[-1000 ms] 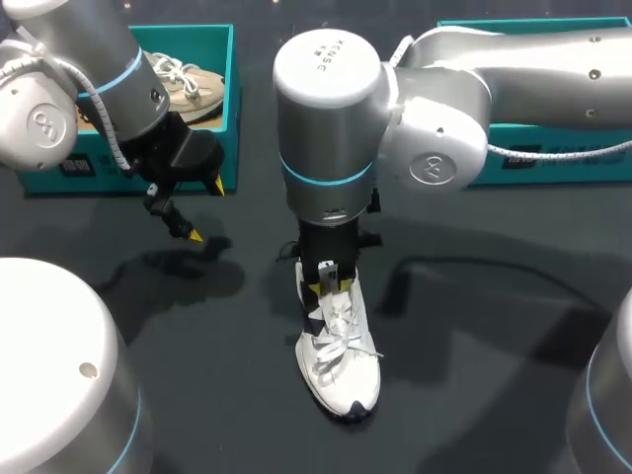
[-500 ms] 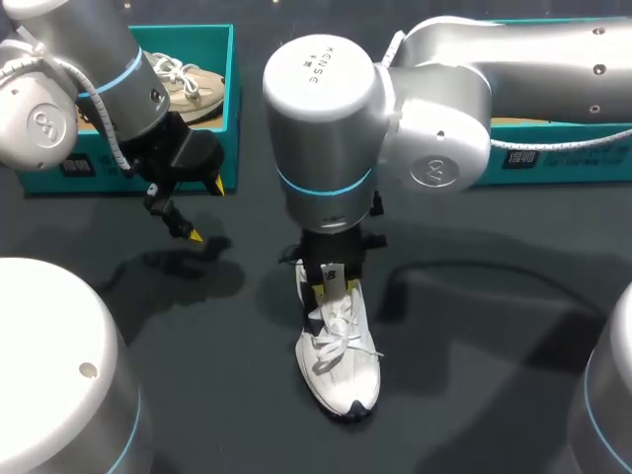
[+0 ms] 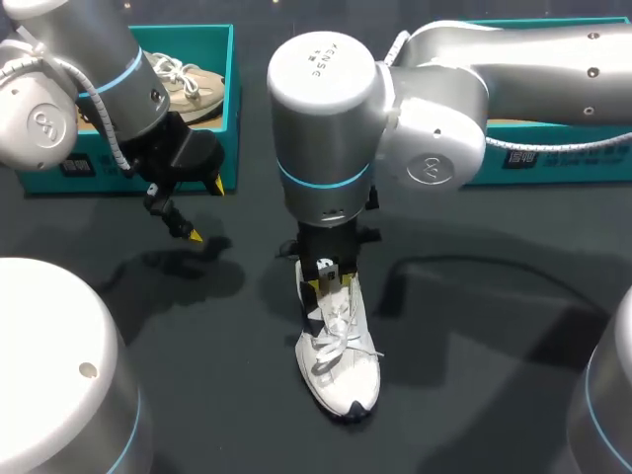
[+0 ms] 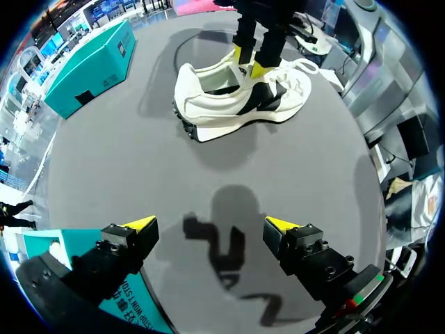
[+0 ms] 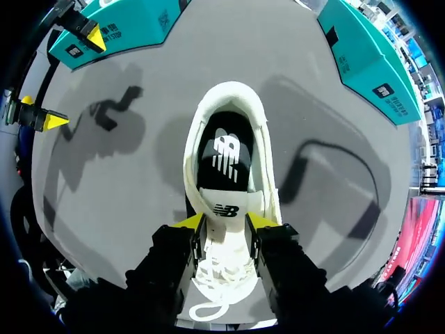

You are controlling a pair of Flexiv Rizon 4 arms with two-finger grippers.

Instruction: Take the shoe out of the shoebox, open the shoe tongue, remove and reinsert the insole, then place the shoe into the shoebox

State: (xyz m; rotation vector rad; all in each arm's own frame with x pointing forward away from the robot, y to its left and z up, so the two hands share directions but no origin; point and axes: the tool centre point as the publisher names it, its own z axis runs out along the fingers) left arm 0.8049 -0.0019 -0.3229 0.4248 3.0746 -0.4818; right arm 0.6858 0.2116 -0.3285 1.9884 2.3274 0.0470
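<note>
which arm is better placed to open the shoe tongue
Right. The right gripper is shut on the tongue of the white shoe, while the left gripper hangs open above the table near the teal shoebox, apart from the shoe.

Bare table (image 3: 494,326) lies open right of the white shoe (image 3: 341,370) and between it and the left tool (image 3: 205,211), whose spread fingers hang just before the left shoebox (image 3: 229,109). The right arm (image 3: 326,109) towers over the shoe's heel half, the right tool (image 3: 329,286) clamped on the tongue (image 5: 224,209), barring that end from above; the toe lies uncovered. The arm also overhangs the right shoebox (image 3: 592,168)
</note>
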